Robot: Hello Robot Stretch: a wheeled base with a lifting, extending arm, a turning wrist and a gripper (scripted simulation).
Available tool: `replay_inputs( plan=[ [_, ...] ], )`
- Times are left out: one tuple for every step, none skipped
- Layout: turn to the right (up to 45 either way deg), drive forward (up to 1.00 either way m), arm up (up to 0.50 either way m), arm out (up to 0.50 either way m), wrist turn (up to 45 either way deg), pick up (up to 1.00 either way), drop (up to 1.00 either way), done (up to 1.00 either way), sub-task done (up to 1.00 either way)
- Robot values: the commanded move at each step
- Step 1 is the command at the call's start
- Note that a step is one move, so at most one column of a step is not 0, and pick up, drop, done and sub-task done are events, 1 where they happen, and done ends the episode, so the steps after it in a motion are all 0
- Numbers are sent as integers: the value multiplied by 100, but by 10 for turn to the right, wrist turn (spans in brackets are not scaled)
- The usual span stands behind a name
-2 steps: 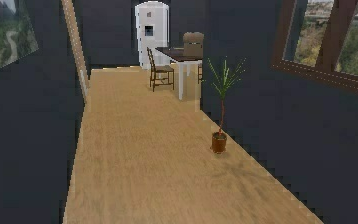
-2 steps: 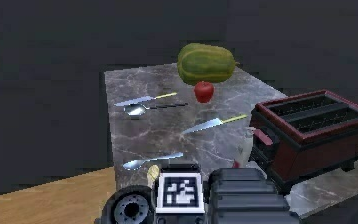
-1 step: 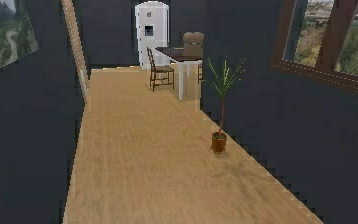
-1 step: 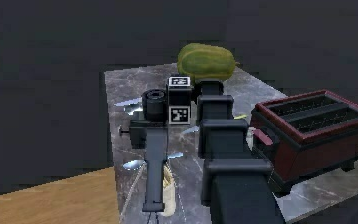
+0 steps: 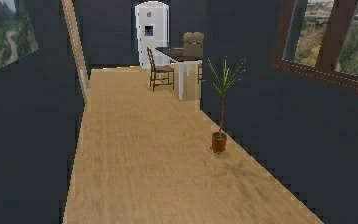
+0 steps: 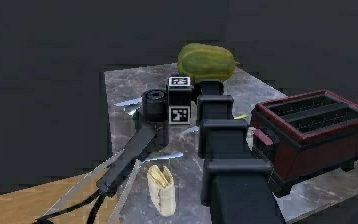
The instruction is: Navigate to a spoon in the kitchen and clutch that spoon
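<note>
Pincer (image 6: 125,165) poised over the marbled tabletop (image 6: 127,80), whether it holds anything cannot be told; a slim silvery utensil (image 6: 169,156), possibly the spoon, lies just beside it, a pale lump (image 6: 162,188) near, a red toaster (image 6: 312,135) and a yellow-green mound (image 6: 207,60) farther out

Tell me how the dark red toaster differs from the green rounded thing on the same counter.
Colour: the toaster is dark red with black slots on top; the green lump is yellowish green all over. Shape: the toaster is boxy with straight edges; the green lump is smooth and rounded. Place: the toaster stands at the arm side view's right, the green lump farther up near the middle. Both rest on the grey countertop.
</note>
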Motion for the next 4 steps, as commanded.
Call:
replay_inputs(
  plan=[
    [0, 0, 0, 0, 450, 0, 0, 0, 0],
    [0, 0, 0, 0, 450, 0, 0, 0, 0],
    [0, 0, 0, 0, 60, 0, 0, 0, 0],
    [0, 0, -16, 0, 0, 0, 0, 0, 0]
  ],
)
